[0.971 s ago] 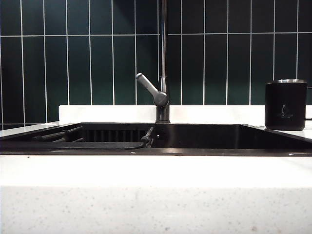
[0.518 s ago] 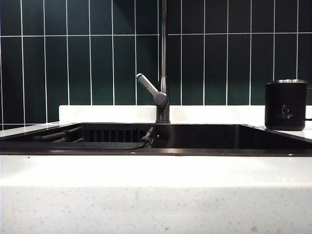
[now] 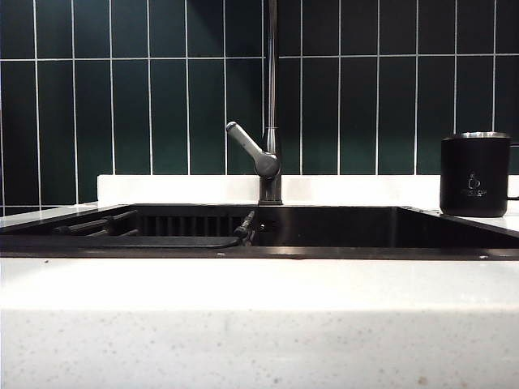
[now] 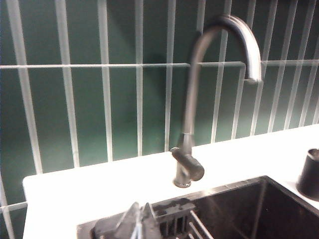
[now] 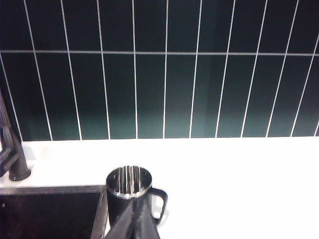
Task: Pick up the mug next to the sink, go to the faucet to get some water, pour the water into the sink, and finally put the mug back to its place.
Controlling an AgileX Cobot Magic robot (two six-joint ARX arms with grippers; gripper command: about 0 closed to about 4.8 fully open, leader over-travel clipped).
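Both your claws are closed and empty, and neither arm shows in the exterior view. Your right claw (image 5: pixel 133 219) hangs above and just in front of the mug (image 3: pixel 475 174), its tips shut together over the near side of the rim. Your left claw (image 4: pixel 140 224) sits shut over the sink (image 3: pixel 340 231) near the drying rack (image 4: pixel 174 221), facing the faucet (image 3: pixel 271 121).

The mug stands upright on the white surface (image 3: pixel 259 284), just beside the sink's right edge, handle turned away from the basin, untouched. The faucet lever (image 3: pixel 250 148) is angled up and to the left, with no water running.

Across the exterior pictures of the past second nothing has shifted: mug, lever and basin sit exactly where they were.

For your task, that likely means the pick-up has not begun. You would probably need the right claw opened before it can take the mug by its body or handle.
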